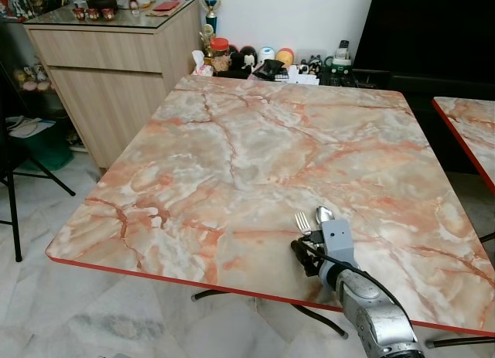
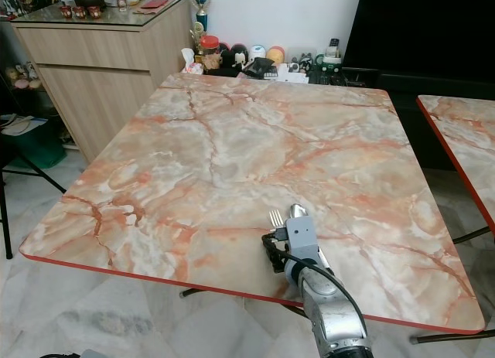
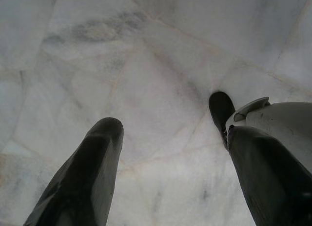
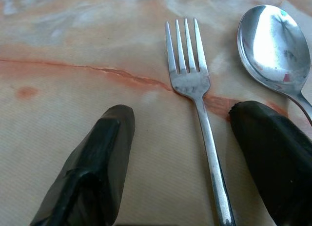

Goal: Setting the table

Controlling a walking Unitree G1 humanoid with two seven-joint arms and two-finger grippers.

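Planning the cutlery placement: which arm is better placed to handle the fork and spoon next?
Right. The right gripper is open over the table, straddling the fork, with the spoon beside it. The left gripper hangs over the floor.

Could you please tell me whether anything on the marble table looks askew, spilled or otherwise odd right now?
Nothing stands out. The fork and spoon lie flat, side by side, on the marble table near its front edge, and the open right gripper straddles the fork's handle. No spill or damage shows.
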